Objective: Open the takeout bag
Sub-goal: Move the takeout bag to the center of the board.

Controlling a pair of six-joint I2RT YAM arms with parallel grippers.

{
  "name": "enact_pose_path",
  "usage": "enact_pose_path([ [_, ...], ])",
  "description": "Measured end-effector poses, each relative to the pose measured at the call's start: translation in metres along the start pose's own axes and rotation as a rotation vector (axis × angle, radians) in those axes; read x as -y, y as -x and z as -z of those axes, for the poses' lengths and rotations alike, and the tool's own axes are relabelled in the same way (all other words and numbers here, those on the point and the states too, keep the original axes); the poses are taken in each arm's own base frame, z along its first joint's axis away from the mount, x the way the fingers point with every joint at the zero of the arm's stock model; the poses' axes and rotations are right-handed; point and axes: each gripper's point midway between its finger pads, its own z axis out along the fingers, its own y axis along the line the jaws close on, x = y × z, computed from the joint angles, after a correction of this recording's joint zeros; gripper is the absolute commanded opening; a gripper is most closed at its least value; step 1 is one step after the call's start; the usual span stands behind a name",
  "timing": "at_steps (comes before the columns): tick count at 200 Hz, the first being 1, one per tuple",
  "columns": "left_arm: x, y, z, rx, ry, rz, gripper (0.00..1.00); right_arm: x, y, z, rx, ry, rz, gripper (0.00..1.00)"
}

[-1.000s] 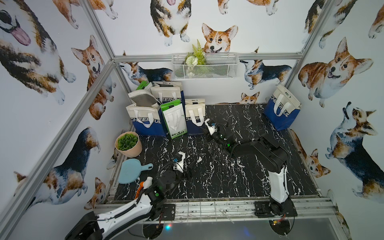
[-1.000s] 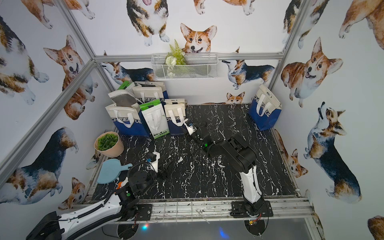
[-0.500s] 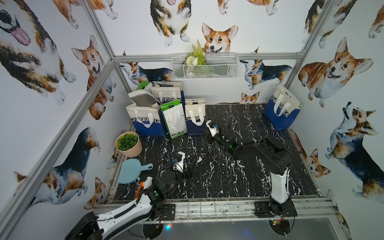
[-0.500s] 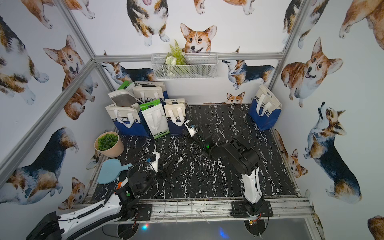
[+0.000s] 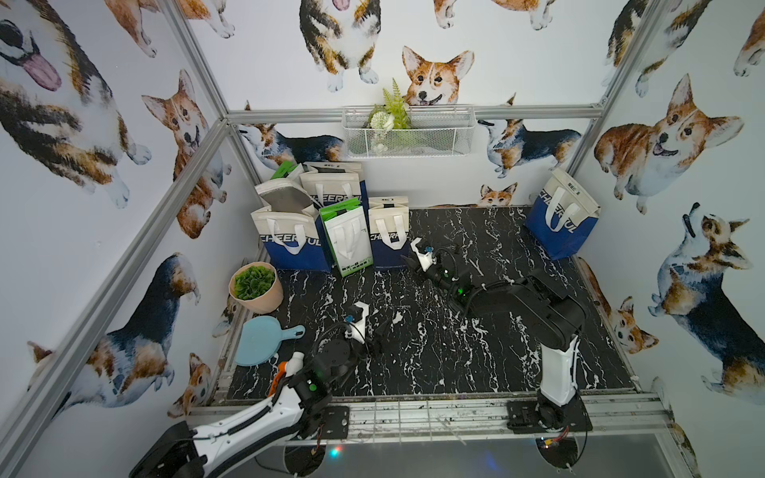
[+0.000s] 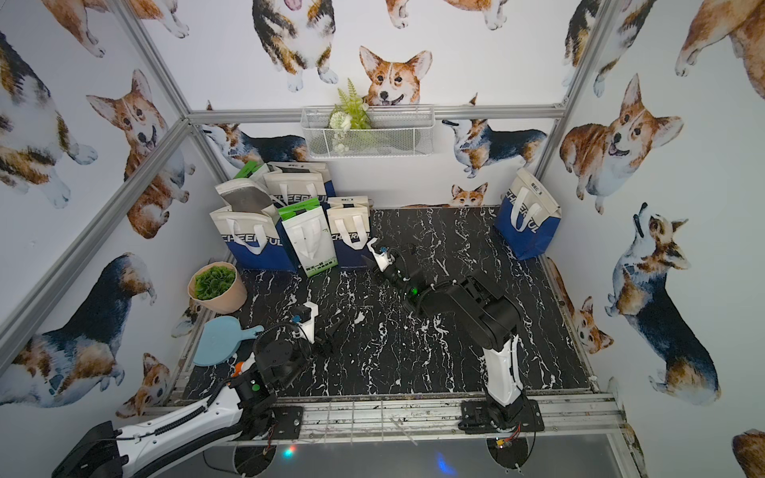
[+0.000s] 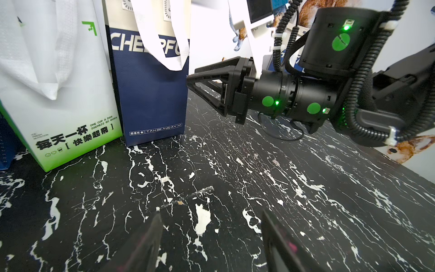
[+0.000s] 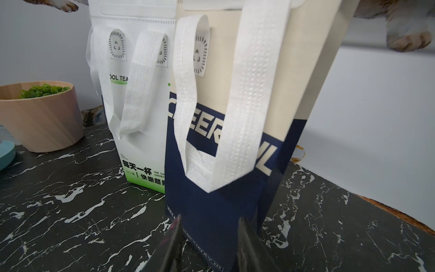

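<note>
The takeout bag (image 5: 389, 231) (image 6: 350, 229) is a small cream and navy CHEERFUL bag. It stands upright in the back row with its top folded flat. White handles (image 8: 235, 117) hang down its front. My right gripper (image 5: 407, 261) (image 6: 366, 260) (image 8: 209, 220) is low at the bag's (image 8: 211, 202) near bottom corner. Its jaws stand partly apart astride that corner, and its tips reach the bag's (image 7: 150, 94) side edge. My left gripper (image 5: 378, 331) (image 6: 335, 327) (image 7: 211, 213) hovers open over bare marble at the front, apart from the bag, with nothing in it.
A green and white bag (image 5: 347, 240) touches the takeout bag's left side, with larger CHEERFUL bags (image 5: 289, 244) beyond it. Another blue bag (image 5: 561, 223) leans at the back right. A potted plant (image 5: 254, 287), a blue paddle board (image 5: 261, 339) and a small bottle (image 5: 289, 366) line the left edge.
The right arm's elbow has drifted slightly right, and its gripper has barely shifted beside the bag. The left arm has not moved.
</note>
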Motion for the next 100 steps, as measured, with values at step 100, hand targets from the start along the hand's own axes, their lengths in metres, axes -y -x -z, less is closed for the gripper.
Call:
enact_pose_path([
  [100,0.000,0.001,0.000,0.001,0.000,0.000,0.69,0.013,0.036,0.027,0.007,-0.047,0.014,0.43],
])
